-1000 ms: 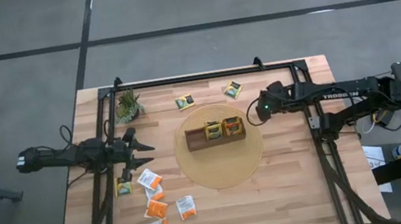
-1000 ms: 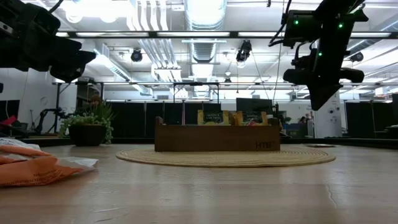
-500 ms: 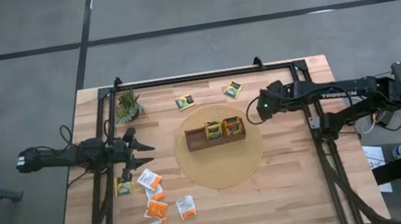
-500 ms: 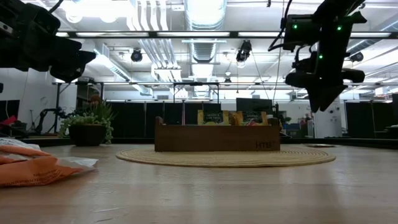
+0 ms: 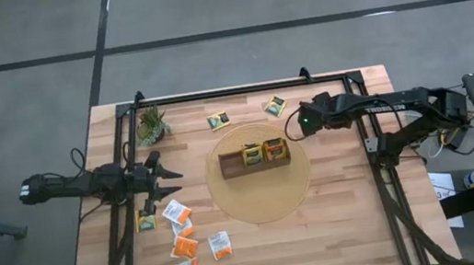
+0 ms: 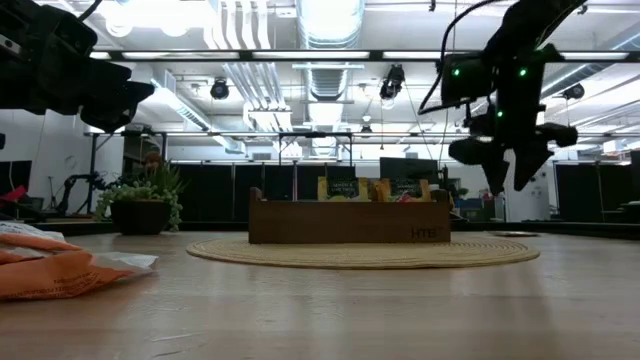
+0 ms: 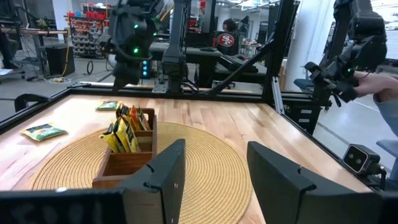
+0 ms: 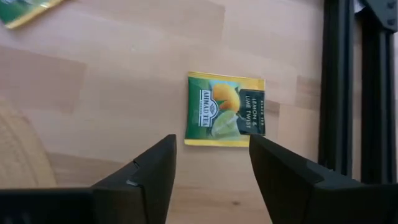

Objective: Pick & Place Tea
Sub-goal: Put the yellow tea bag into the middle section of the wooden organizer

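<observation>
Hovering with fingers spread and nothing between them, the right gripper (image 8: 211,163) looks straight down on a yellow and dark green square tea sachet (image 8: 225,109) lying flat on the light wooden table (image 8: 112,93); its label reads "AHMAD TEA", "LEMON & LIME TWIST". High view: right gripper (image 5: 297,125) sits at about 1 o'clock from the brown wooden divided tray (image 5: 254,157), and that sachet (image 5: 274,105) lies just past it, near the back edge. A second yellow-green sachet (image 5: 218,120) lies at 11 o'clock from the tray.

Tray stands on a round woven straw mat (image 5: 261,196); it holds upright yellow-green sachets (image 5: 251,154) and orange-tinted ones (image 5: 273,150). Low view shows small stamped lettering on the tray front (image 6: 428,233), too small to read.

Left gripper (image 5: 162,182), jaws wide apart and empty, hangs at 9 o'clock from the mat. Just by it, toward 7 o'clock of the mat, a loose cluster of white-and-orange and orange sachets (image 5: 183,236) lies on the table, plus one yellow-green sachet (image 5: 146,220). Small green potted plant (image 5: 151,124) at the back left.

Versus a second ago: right gripper was pressed shut, now spread; its arm has shifted slightly left and back toward the sachet. Left arm unchanged, sachets unmoved.
</observation>
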Controlling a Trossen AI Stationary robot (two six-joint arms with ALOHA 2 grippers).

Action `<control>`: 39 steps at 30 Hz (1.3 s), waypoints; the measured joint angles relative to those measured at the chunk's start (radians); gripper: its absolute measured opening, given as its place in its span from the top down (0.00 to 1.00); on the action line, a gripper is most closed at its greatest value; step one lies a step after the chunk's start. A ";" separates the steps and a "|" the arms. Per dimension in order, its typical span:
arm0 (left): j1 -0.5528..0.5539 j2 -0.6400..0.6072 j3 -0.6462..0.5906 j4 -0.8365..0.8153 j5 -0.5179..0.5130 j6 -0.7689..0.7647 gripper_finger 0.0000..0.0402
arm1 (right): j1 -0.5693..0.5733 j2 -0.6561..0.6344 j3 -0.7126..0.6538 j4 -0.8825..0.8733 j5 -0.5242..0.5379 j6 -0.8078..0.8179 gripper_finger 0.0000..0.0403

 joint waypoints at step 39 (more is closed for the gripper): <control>0.000 0.000 0.000 0.000 0.000 0.000 0.58 | -0.197 0.325 0.007 0.287 -0.314 -0.295 0.95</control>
